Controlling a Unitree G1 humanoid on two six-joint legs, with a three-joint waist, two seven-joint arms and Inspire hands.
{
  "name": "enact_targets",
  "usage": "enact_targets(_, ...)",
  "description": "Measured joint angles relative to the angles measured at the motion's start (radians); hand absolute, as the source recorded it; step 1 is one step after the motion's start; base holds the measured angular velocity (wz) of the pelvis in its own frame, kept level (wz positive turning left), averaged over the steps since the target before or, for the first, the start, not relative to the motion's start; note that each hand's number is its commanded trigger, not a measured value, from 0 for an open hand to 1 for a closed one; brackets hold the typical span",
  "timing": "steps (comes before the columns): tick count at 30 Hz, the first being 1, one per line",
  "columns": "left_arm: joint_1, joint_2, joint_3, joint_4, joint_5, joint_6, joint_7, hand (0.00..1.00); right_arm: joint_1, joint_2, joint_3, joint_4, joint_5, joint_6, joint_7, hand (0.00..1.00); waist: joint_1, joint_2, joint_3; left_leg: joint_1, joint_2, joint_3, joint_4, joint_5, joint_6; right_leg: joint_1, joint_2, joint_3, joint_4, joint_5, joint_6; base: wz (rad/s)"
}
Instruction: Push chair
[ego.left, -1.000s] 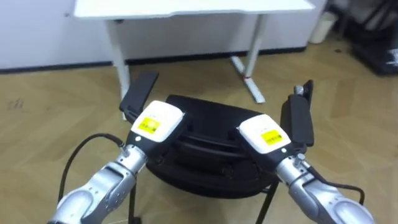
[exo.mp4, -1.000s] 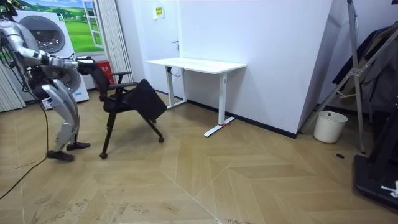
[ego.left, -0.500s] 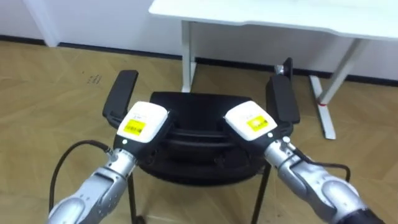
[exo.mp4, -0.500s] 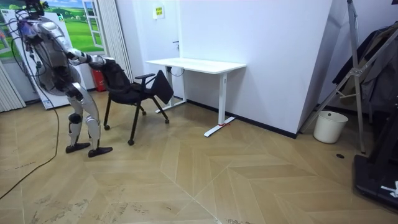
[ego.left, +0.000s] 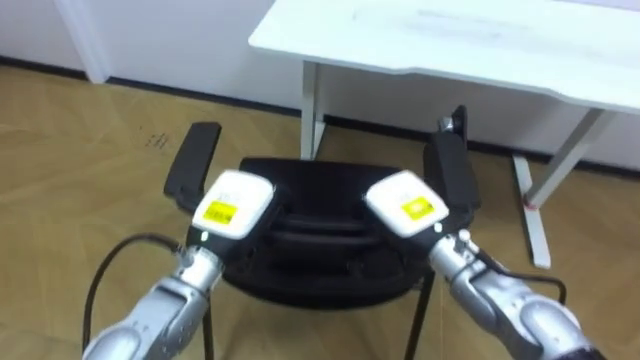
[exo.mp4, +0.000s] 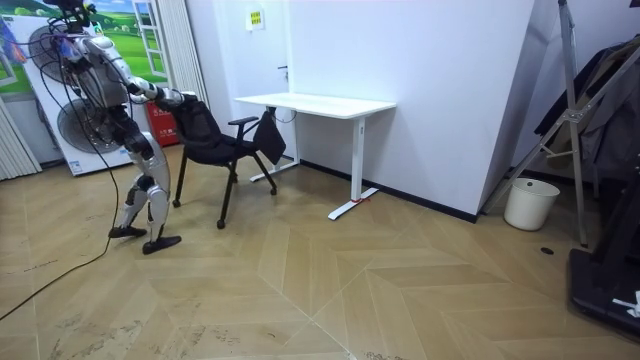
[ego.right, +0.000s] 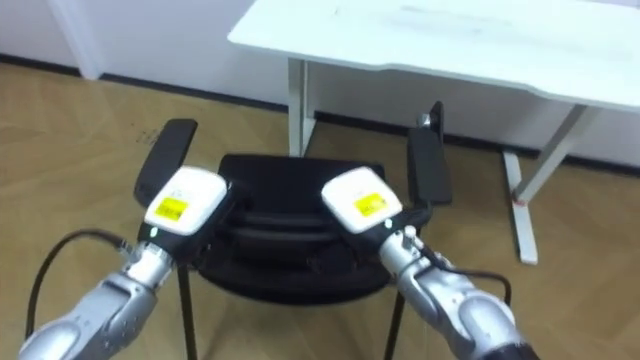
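Behind the chair (ego.left: 322, 250), left hand (ego.left: 228, 205) and right hand (ego.left: 405, 205) meet its backrest, grip impossible to tell, seemingly mid-push, needing a straight shove toward the tabletop (ego.left: 450, 45).

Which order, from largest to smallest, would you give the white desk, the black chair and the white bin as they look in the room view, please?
1. white desk, largest
2. black chair, somewhat smaller
3. white bin, clearly smallest
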Motion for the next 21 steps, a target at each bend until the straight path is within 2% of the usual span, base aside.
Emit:
enact_targets(1,-0.001,-0.004,-0.001,-0.003,0.005,0.0,0.009,1.0,0.0,-0.007,-0.005,0.0,-0.002,-0.004,-0.008,1.0,0.002,0.002,-0.0016,-0.008,0.002,-0.002,-0.129,0.011,-0.01,-0.001,0.003,0.026,-0.013,0.006,0.01,-0.34)
enact_targets(2,-0.001,-0.005,-0.001,-0.005,0.011,0.0,0.013,1.0,-0.001,-0.008,-0.01,-0.001,-0.007,-0.006,-0.009,1.0,0.001,0.005,-0.0029,-0.006,0.002,-0.004,-0.198,0.036,-0.015,-0.004,0.004,0.039,-0.014,0.007,0.017,-0.61)
enact_targets(3,0.003,-0.01,0.0,-0.005,0.019,-0.001,0.016,1.0,0.006,-0.003,-0.025,-0.003,-0.03,-0.009,-0.013,1.0,0.002,0.013,-0.0122,0.01,-0.009,0.016,-0.217,0.064,0.016,-0.01,-0.004,0.072,-0.018,0.006,0.04,-0.6)
enact_targets(4,0.002,-0.014,0.0,-0.006,0.021,-0.001,0.018,1.0,0.013,-0.001,-0.038,-0.012,-0.049,-0.011,-0.019,1.0,0.001,0.011,-0.013,0.029,-0.022,0.052,-0.247,0.071,0.034,-0.013,-0.011,0.09,-0.03,0.013,0.059,-0.6)
enact_targets(7,0.002,-0.004,0.0,-0.01,0.018,-0.002,0.035,1.0,0.03,0.008,-0.053,-0.04,-0.069,-0.011,-0.039,1.0,-0.006,0.016,-0.0121,0.06,-0.048,0.101,-0.304,0.086,0.059,-0.012,-0.037,0.101,-0.081,0.045,0.082,-0.48)
enact_targets(8,0.003,-0.003,-0.001,-0.015,0.017,-0.005,0.036,1.0,0.033,0.007,-0.057,-0.042,-0.069,-0.012,-0.044,1.0,-0.012,0.017,-0.0119,0.065,-0.051,0.105,-0.313,0.087,0.062,-0.007,-0.039,0.105,-0.092,0.052,0.086,-0.25)
enact_targets(9,0.011,0.004,-0.001,-0.022,0.017,-0.017,0.032,1.0,0.037,0.006,-0.057,-0.042,-0.07,-0.015,-0.049,1.0,-0.018,0.018,-0.012,0.081,-0.064,0.11,-0.33,0.09,0.065,0.011,-0.043,0.11,-0.117,0.063,0.092,-0.11)
enact_targets(12,0.016,0.003,-0.001,-0.02,0.015,-0.019,0.007,1.0,0.039,0.006,-0.057,-0.029,-0.072,-0.026,-0.046,1.0,-0.018,0.018,-0.0116,0.111,-0.069,0.111,-0.36,0.095,0.074,0.043,-0.052,0.111,-0.151,0.073,0.1,-0.02)
enact_targets(21,0.015,0.02,-0.001,-0.034,0.013,-0.022,-0.002,1.0,0.034,0.012,-0.057,-0.04,-0.077,-0.03,-0.03,1.0,-0.017,0.02,-0.0116,0.123,-0.076,0.136,-0.388,0.104,0.076,0.034,-0.053,0.12,-0.155,0.081,0.101,-0.05)
